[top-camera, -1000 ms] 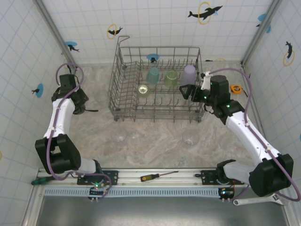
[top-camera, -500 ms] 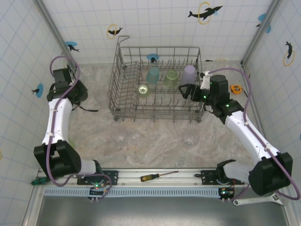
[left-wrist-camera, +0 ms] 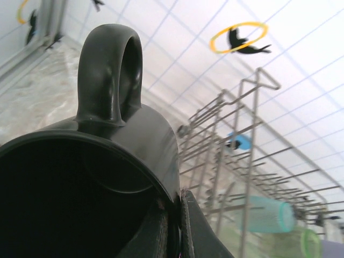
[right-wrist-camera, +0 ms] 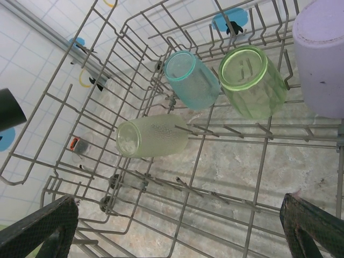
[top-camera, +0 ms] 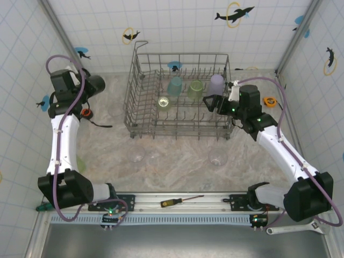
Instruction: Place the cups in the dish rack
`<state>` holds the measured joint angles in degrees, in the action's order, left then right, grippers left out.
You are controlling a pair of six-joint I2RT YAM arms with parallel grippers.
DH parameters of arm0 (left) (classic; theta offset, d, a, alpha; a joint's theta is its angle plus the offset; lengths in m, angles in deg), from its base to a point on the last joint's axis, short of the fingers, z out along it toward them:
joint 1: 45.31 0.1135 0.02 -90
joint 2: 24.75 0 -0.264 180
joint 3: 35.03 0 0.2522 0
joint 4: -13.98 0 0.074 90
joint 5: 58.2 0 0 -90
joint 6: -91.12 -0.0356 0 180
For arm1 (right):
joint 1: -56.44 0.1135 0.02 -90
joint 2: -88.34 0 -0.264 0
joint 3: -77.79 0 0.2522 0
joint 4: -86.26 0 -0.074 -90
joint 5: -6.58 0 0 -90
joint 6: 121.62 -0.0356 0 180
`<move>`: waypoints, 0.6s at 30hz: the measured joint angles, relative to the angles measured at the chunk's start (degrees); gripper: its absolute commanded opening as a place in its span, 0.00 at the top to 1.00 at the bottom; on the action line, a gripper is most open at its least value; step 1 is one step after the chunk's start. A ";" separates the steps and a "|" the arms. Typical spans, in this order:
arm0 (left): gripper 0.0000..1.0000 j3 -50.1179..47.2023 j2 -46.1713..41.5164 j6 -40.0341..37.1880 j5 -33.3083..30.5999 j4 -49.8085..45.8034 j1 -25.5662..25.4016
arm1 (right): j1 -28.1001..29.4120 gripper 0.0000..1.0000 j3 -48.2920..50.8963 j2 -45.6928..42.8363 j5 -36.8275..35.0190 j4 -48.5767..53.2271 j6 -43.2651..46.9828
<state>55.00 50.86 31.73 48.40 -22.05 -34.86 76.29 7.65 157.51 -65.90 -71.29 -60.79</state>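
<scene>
The pale green tumbler (right-wrist-camera: 252, 80) has a moulded mark on its base, too small to read. It lies tipped among the tines of the large grey wire dish rack (top-camera: 141, 115), its base toward the right wrist camera. On one side of it is a translucent teal tumbler (right-wrist-camera: 191, 79) tilted the same way, and on the other a lavender tumbler (right-wrist-camera: 322, 59). Nearer the rack's front, a textured yellow-green tumbler (right-wrist-camera: 153, 138) sits upside down, tilted, its base up.

The glossy black mug (top-camera: 97, 84) is in the air left of the rack. It lies sideways, mouth toward the left wrist camera and base toward the rack, with its loop handle (left-wrist-camera: 110, 75) uppermost in that view. The left end effector (left-wrist-camera: 180, 228) is pinched narrow on the mug's rim. The right end effector (right-wrist-camera: 177, 215) hangs at the rack's right end, jaws spread wide, holding nothing.

Clear glasses (top-camera: 217, 157) stand on the marble-patterned table (top-camera: 177, 172) in front of the rack.
</scene>
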 measured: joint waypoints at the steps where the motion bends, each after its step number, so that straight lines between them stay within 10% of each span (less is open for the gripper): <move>1: 1.00 0.02 0.00 0.74 1.03 0.96 0.00 | 0.02 0.00 0.00 0.02 0.07 0.00 -0.02; 18: 1.00 -0.09 0.04 13.25 17.31 18.12 -5.79 | 1.60 0.00 0.02 1.75 2.47 -3.74 -3.06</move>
<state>54.91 50.91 44.97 65.71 -3.93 -40.65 77.89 7.67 159.26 -63.43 -75.03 -63.85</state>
